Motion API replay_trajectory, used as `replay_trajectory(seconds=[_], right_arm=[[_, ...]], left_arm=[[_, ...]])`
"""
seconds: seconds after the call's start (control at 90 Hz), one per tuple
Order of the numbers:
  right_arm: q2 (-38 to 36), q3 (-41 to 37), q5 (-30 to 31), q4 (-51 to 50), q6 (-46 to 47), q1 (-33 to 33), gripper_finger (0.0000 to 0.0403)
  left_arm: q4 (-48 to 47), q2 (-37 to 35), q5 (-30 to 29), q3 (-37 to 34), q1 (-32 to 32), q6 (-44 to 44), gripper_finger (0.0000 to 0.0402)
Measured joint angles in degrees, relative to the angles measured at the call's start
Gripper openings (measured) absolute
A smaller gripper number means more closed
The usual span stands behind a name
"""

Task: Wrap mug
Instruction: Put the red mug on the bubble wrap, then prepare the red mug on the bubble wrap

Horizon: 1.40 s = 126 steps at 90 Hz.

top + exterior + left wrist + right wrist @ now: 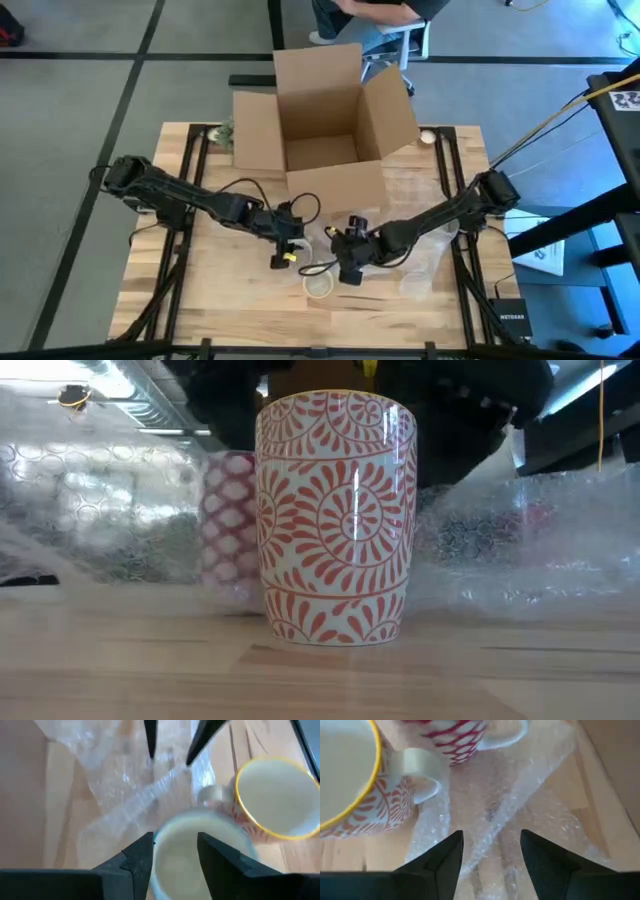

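High view shows me both grippers, left (283, 254) and right (345, 268), open over bubble wrap (520, 815), mug (335, 520) still bare.

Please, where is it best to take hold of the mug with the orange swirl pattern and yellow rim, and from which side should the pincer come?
Probably from above, pinching the wall at the yellow rim. The orange swirl mug stands upright with its mouth open, and its handle points toward the red-patterned mug close beside it, so side access there looks tight.
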Motion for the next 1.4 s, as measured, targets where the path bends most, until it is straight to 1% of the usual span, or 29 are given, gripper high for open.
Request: replay_trajectory(seconds=[0.211, 0.356, 0.444, 0.511, 0.622, 0.744, 0.833, 0.944, 1.011, 1.078, 1.2, 1.311, 1.4], right_arm=[[-3.8, 0.0, -0.5, -3.7, 0.1, 0.0, 0.0186], [-7.1, 0.0, -2.1, -7.1, 0.2, 0.0, 0.0186], [-8.4, -0.4, -3.3, -9.9, 1.1, 0.0, 0.0186], [-8.7, -2.0, -4.0, -11.0, 1.8, 0.0, 0.0186], [-9.1, -7.1, -6.0, -9.1, 3.0, -0.3, 0.0186], [-9.1, -12.0, -8.2, -3.2, 3.1, -2.2, 0.0186], [-9.1, -14.8, -8.8, 0.2, 3.1, -3.6, 0.0186], [-9.1, -16.9, -7.6, 0.1, 2.9, -5.0, 0.0186], [-9.1, -17.4, -6.8, 1.5, 2.7, -6.0, 0.0186], [-9.1, -17.9, -6.4, 3.6, 1.9, -6.8, 0.0186], [-9.7, -18.1, -2.2, 8.4, -0.2, -6.9, 0.0186], [-9.9, -18.2, 5.0, 14.8, -1.9, -6.7, 0.0186], [-8.6, -20.0, 10.5, 24.5, -3.6, -8.1, 0.0186]], left_arm=[[-12.4, -0.4, -0.6, 3.5, -0.2, -1.5, 0.0136], [-19.8, -2.7, -1.5, 5.1, -1.3, -4.2, 0.0136], [-25.2, -5.2, -3.6, 4.7, -2.8, -7.2, 0.0136], [-26.4, -7.1, -5.1, 2.3, -4.5, -9.4, 0.0136], [-23.3, -10.8, -5.2, -4.4, -7.4, -14.4, 0.0136], [-16.6, -14.7, -4.7, -13.8, -9.7, -20.2, 0.0136], [-10.6, -15.9, -4.7, -20.4, -10.3, -24.1, 0.0136], [-3.9, -15.8, -4.7, -26.4, -10.2, -26.0, 0.0136], [-0.4, -15.6, -4.9, -28.8, -9.7, -25.9, 0.0136], [1.6, -15.5, -6.4, -30.4, -9.1, -25.3, 0.0136], [2.9, -15.6, -7.6, -30.8, -7.6, -25.0, 0.0136], [3.5, -15.6, -9.5, -30.8, -7.5, -24.4, 0.0136], [3.9, -15.6, -11.6, -30.8, -7.5, -24.0, 0.0136]])
